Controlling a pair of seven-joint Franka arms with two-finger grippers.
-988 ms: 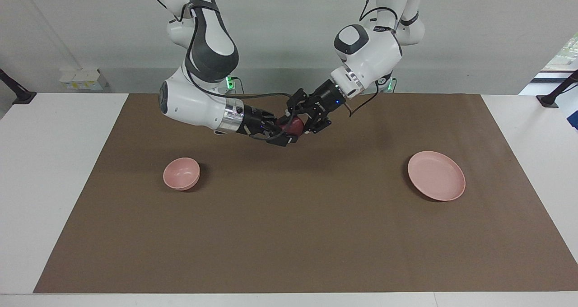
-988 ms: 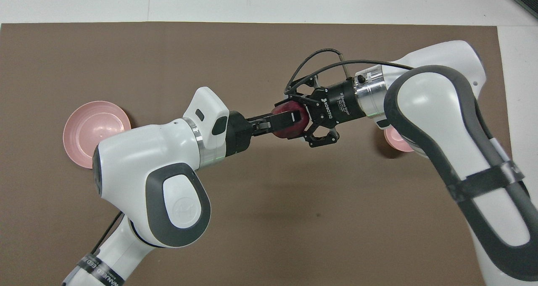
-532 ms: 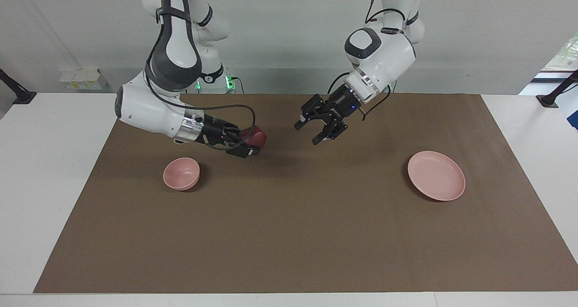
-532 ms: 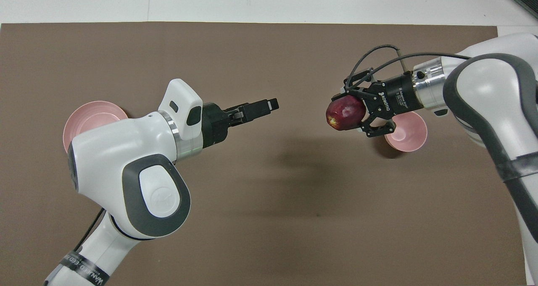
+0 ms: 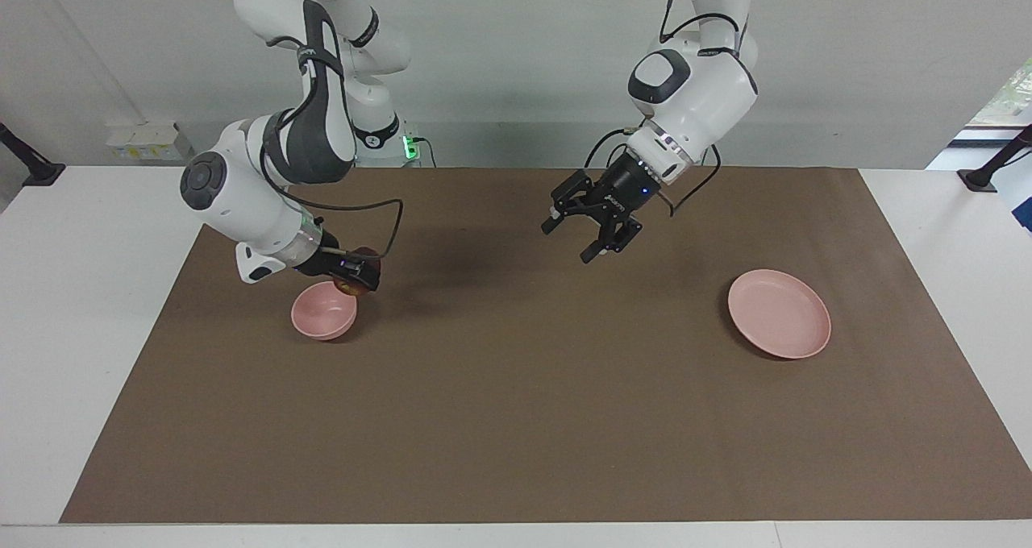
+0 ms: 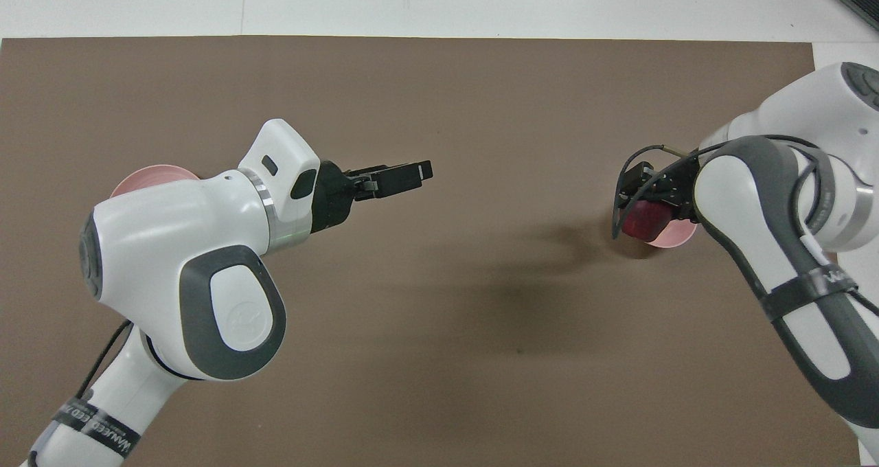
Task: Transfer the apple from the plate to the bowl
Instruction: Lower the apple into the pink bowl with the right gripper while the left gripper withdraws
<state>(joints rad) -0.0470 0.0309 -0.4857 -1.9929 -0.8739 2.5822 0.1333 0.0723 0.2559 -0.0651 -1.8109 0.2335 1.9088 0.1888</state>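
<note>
We see the right gripper (image 5: 355, 278) clamped on the apple (image 5: 360, 270) over the bowl (image 5: 323, 311); the left gripper (image 5: 591, 230) (jaws spread, empty) hangs above the mat (image 5: 516, 419).

The bowl (image 5: 323, 310) sits toward the right arm's end of the mat (image 5: 516, 419), the plate (image 5: 779, 313) well apart toward the left arm's end.

The apple (image 5: 360, 267) hangs over the bowl's rim.

The right arm is bent low, forearm angled steeply down, and its tool (image 5: 357, 280) is clamped on the apple (image 5: 364, 259), wrist tipped toward the worktop. The left arm is up in the air over mid-worktop, elbow high, and its tool (image 5: 587, 235) points down and forward, fingers spread wide and gripping nothing.
</note>
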